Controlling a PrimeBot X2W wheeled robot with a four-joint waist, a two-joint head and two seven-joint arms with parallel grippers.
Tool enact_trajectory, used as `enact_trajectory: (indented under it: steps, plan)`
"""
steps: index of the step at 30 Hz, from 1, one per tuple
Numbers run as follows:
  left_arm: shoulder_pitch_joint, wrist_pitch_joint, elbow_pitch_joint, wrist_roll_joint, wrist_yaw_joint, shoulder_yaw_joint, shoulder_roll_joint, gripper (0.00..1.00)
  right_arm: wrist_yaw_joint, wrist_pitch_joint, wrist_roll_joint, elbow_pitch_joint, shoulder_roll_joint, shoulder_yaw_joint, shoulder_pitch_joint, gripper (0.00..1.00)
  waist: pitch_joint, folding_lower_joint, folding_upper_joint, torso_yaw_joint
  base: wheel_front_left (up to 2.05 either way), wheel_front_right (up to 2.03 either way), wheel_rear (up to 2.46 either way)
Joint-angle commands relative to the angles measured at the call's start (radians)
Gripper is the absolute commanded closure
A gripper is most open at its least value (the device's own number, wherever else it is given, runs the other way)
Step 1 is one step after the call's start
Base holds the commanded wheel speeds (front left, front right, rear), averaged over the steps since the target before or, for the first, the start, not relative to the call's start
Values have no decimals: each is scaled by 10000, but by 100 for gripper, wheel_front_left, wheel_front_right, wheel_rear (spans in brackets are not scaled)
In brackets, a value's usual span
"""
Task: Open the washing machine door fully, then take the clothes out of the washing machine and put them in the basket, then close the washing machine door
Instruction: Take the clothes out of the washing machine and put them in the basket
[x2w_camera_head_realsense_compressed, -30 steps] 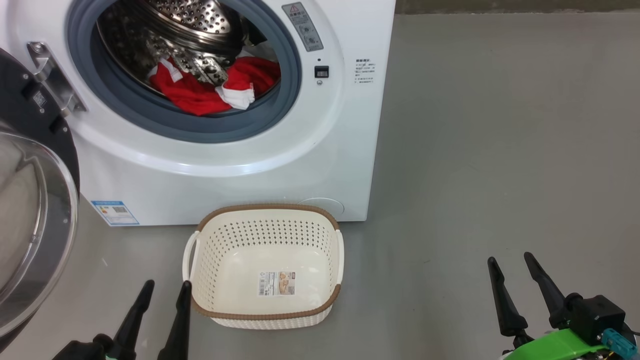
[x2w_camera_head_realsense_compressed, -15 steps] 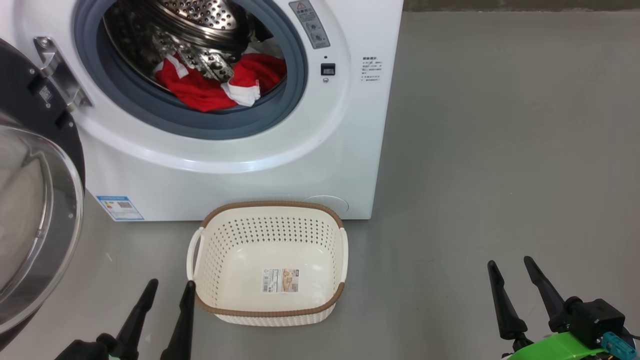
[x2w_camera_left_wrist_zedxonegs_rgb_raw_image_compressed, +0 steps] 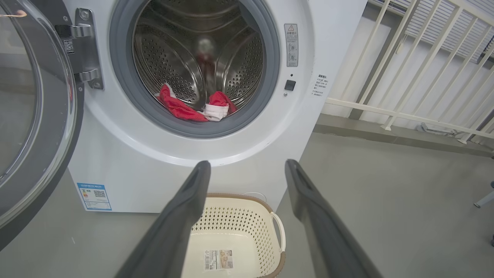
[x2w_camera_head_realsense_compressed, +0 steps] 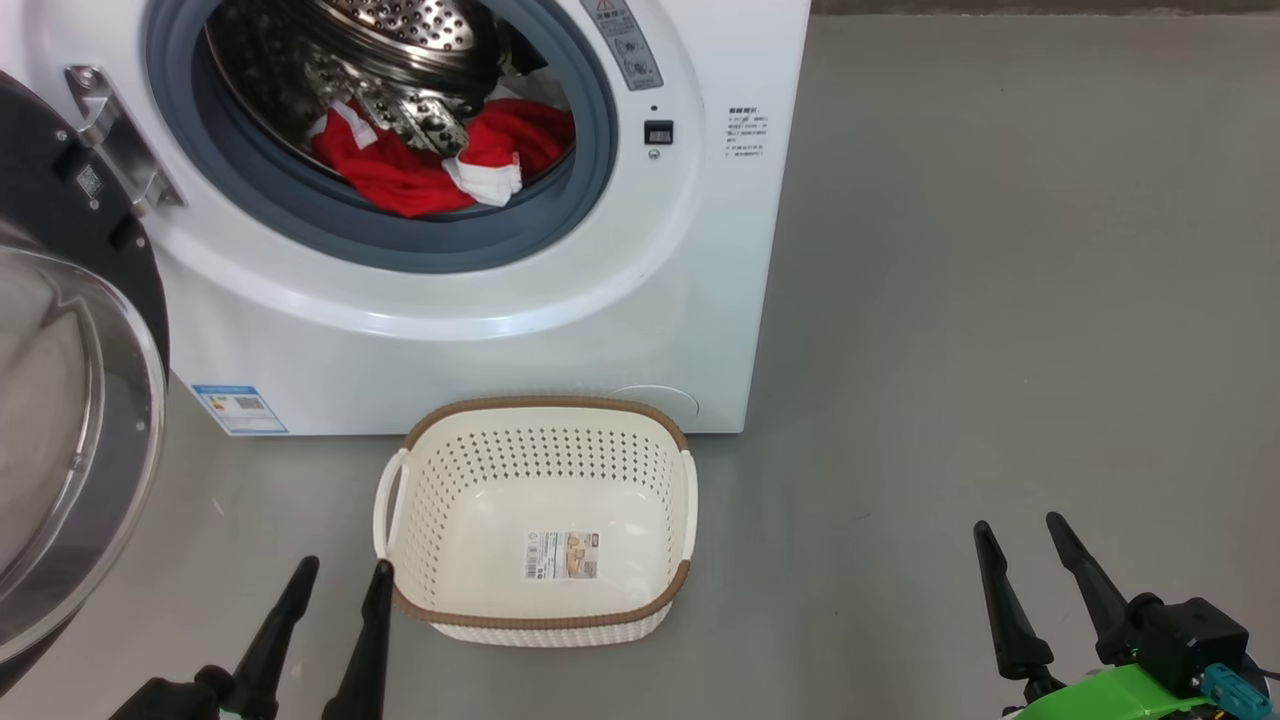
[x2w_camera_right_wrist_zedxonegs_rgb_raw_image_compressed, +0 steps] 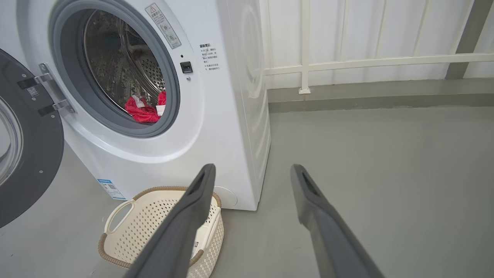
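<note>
The washing machine door [x2w_camera_head_realsense_compressed: 70, 400] hangs open well left of the basket [x2w_camera_head_realsense_compressed: 545, 403]. The left gripper [x2w_camera_head_realsense_compressed: 346, 565] sits just beside the basket's near left corner, fingers spread and empty. Behind the basket the clothes [x2w_camera_head_realsense_compressed: 420, 180] lie inside the washing machine [x2w_camera_head_realsense_compressed: 450, 340], and well right of the basket the right gripper [x2w_camera_head_realsense_compressed: 1019, 523] is spread too, holding nothing.

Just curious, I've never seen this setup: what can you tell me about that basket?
The basket is a cream, plastic-looking tub with perforated walls, a brown woven-look rim and white side handles. It stands upright on the grey floor, just before the washing machine, holding nothing but a paper label on its bottom.
</note>
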Motion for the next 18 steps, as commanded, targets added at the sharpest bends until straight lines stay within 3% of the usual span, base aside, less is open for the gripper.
enact_trajectory:
  steps: [1, 18]
  plan:
    - [-330, -51, -248, 17, 13, 317, 199, 0, 46, -93, -45, -237, -94, 241, -244, 0, 25, 0, 0, -1, 16, -16, 0]
    - [-565, -51, -191, -137, 13, 277, 277, 0, 46, -93, -69, -205, -41, 297, -362, 0, 176, 0, 0, 19, 92, -92, 0]
